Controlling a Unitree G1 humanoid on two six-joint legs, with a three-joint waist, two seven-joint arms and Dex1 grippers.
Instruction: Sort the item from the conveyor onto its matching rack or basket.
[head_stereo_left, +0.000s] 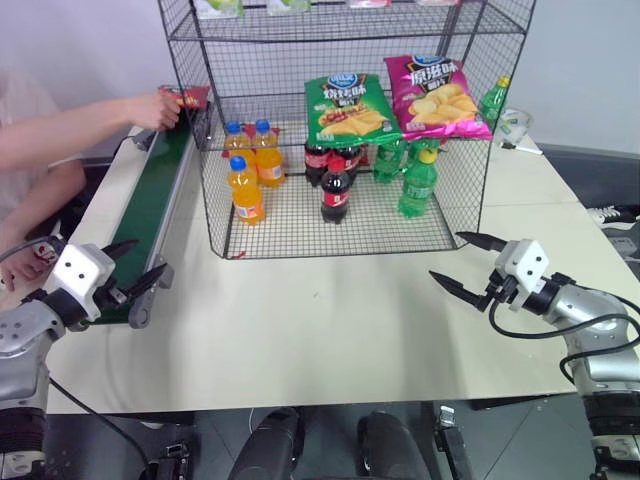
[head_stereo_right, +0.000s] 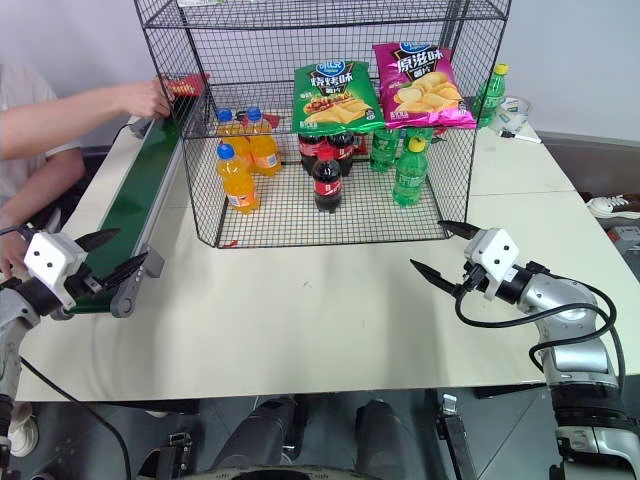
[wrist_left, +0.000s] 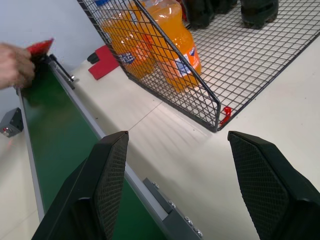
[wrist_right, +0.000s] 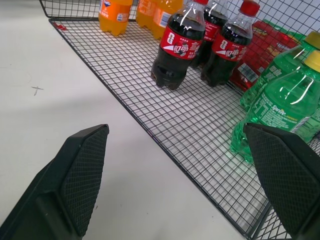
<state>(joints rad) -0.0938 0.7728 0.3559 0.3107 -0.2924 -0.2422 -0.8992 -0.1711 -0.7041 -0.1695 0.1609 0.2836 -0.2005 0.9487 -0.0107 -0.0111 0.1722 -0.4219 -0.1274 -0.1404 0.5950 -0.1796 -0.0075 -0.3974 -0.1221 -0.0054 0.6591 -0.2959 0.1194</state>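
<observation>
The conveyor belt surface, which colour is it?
Dark green; the conveyor belt shows best in the left wrist view.

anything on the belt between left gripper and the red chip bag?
No. In the left eye view the green conveyor runs bare from the left gripper up to the red chip bag, which a person's hand holds at the far end.

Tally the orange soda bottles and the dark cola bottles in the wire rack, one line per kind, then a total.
Orange soda bottles: 3
Cola bottles: 3
Total: 6
</observation>
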